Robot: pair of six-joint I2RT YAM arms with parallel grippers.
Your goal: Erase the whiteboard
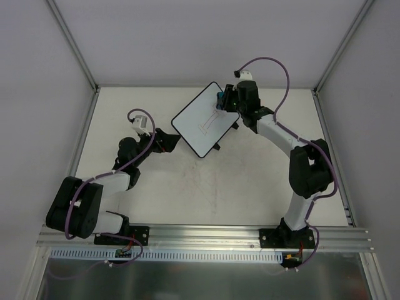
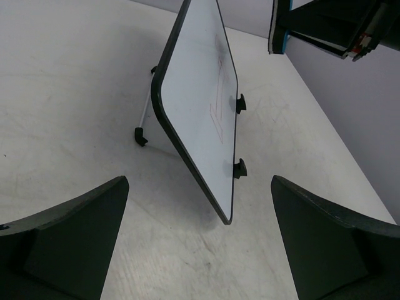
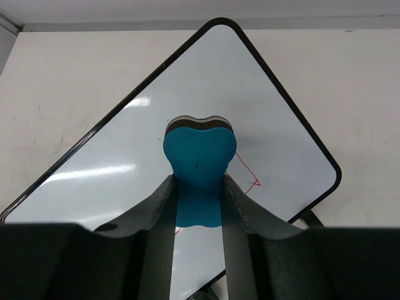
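Right jaws are clenching the eraser [image 3: 199,164]; left jaws, released, are facing the graspable rim of the likely light, stiff whiteboard [image 2: 201,81].

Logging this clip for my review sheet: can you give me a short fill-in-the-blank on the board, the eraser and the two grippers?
1. The right gripper is shut on a ___ eraser.
2. The faint drawing on the whiteboard is ___ in colour.
3. The left gripper is ___ and holds nothing.
Missing words: blue; red; open.
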